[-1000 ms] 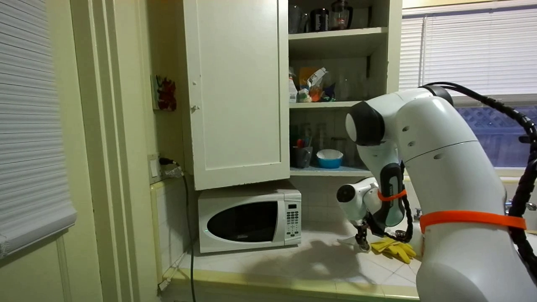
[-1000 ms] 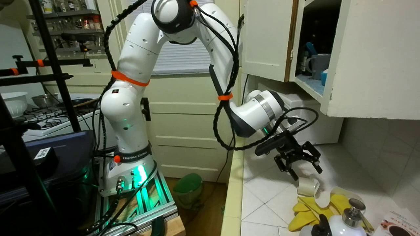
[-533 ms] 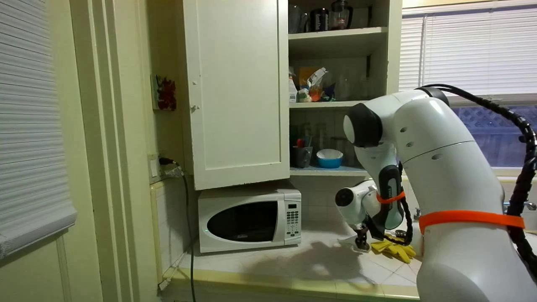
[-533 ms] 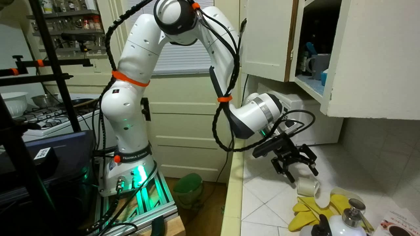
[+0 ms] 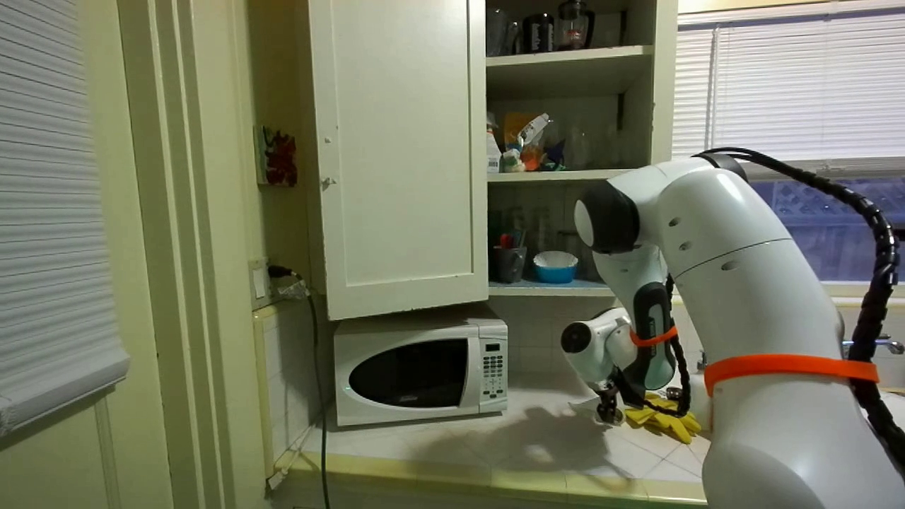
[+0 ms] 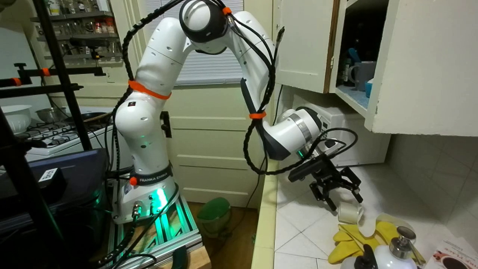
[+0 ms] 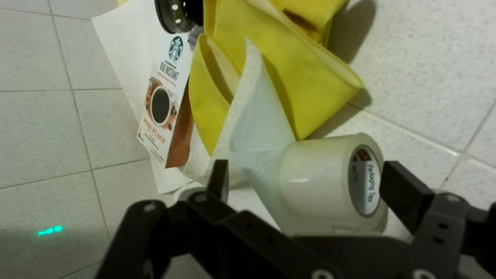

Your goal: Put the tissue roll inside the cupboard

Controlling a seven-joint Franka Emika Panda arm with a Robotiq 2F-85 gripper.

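I find the tissue roll (image 7: 314, 178) on its side on the counter (image 6: 298, 216), just beside the yellow gloves (image 7: 314, 87); its core (image 7: 362, 184) is printed "Packaging Tape", so the task's name may be loose. A pale strip (image 7: 255, 120) seems to trail from the roll across the gloves. Above the gloves' level, the door (image 5: 406, 177) of the cupboard (image 5: 663, 106) stands open, presumably so the shelves (image 5: 569, 56) can be reached. My gripper (image 7: 306, 176) hangs across the roll from the gloves, jaws spread and pinching nothing, set, I judge, to straddle it end to end. The roll falls between the jaws, nearer one; contact there I cannot confirm.
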